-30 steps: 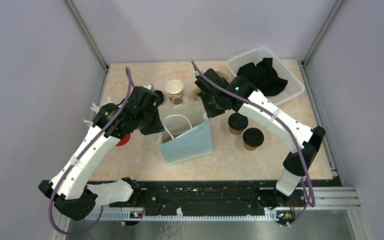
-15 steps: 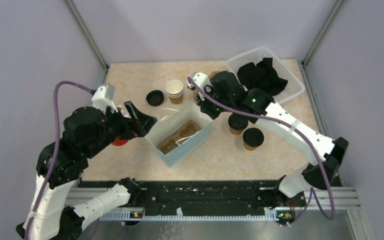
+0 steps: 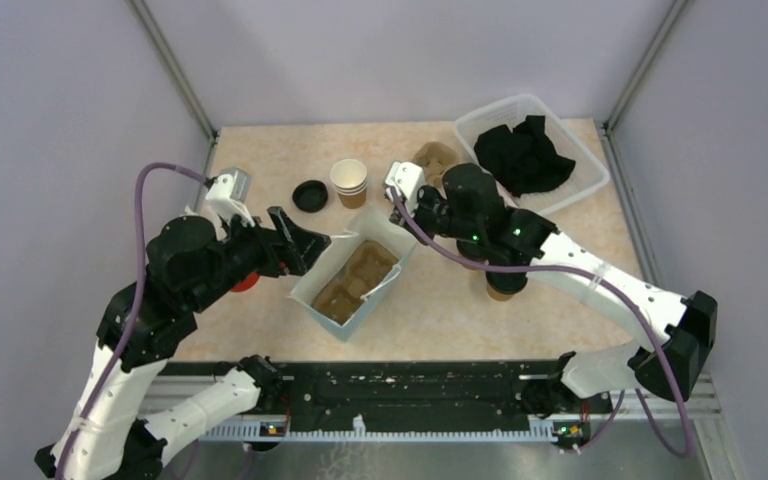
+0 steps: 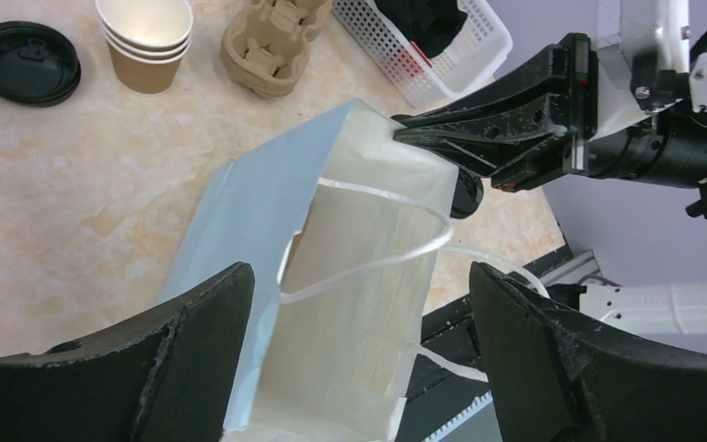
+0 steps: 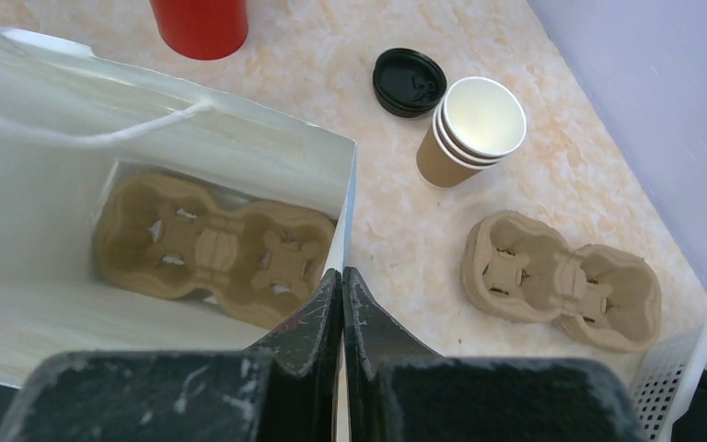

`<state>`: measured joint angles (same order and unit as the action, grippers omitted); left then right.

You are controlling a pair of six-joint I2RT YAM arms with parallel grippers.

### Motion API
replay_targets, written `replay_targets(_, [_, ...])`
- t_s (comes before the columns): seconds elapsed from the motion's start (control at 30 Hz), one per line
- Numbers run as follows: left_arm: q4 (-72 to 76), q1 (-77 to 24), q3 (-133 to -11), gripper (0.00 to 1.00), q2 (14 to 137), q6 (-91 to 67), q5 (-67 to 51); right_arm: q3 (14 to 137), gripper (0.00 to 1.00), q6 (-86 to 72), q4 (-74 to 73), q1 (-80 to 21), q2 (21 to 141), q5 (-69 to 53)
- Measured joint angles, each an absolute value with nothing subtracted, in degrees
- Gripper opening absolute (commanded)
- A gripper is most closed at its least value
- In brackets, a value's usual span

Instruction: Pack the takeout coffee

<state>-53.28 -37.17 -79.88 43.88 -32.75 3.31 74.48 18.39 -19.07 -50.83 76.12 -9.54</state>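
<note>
your right gripper (image 5: 341, 276) is pinched tight on the far rim of the blue paper bag (image 4: 249, 212), whose mouth stands open (a cardboard carrier (image 5: 212, 244) lies flat on the bag's bottom). your left gripper (image 4: 359, 276) is spread wide at the bag's left side, gripping nothing. 2 takeout coffee cups stand on the tabletop (image 3: 440, 310) right of the bag, mostly hidden under the right arm.
</note>
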Motion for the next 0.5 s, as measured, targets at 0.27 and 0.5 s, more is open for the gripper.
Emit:
replay_targets(0.27, [-55.4, -37.2, -82.2, 0.94, 46.5, -31.9, 4.1, 80.2, 0.0, 9.7, -25.8, -50.9, 78.2, 0.3])
replay_targets(0.5, [-66.6, -37.2, -91.7, 0.88, 57.9, -36.3, 11.6, 90.0, 0.0, -11.9, -38.3, -53.8, 80.8, 17.5])
